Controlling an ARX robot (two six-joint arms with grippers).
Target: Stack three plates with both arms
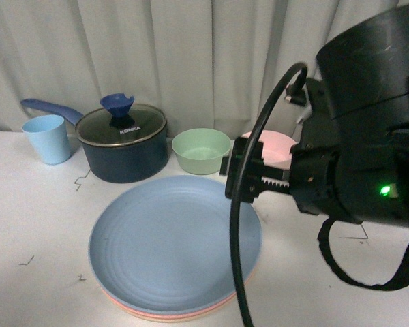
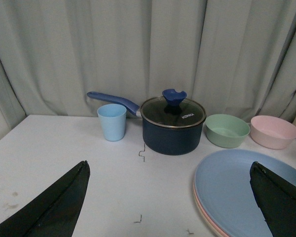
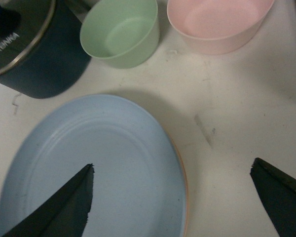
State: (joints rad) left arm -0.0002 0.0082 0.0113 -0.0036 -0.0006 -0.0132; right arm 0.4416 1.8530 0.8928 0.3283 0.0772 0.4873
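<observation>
On the white worktop [image 1: 41,225], near its front edge, the plates are seen stacked: the light blue plate [image 1: 174,242] lies on top, and beneath it a pink rim [image 1: 133,311] and a paler rim are just visible at the stack's front edge, though which lies lower cannot be told with certainty; behind the stack, along the curtain [image 1: 191,54], a light blue cup [image 1: 48,138], a dark blue saucepan [image 1: 126,153] with a glass lid [image 1: 121,125] and a blue knob, a green bowl [image 1: 201,150] and a pink bowl [image 1: 276,148] are set in a row; the saucepan's long handle is turned toward the cup. The right tool [image 3: 172,197] is held spread wide above the stack's right edge and the bare worktop beside it, with nothing between its fingertips; the left tool [image 2: 170,197] is likewise spread wide and empty, high over the worktop to the left of the plates, one fingertip being seen over the blue plate's rim.
</observation>
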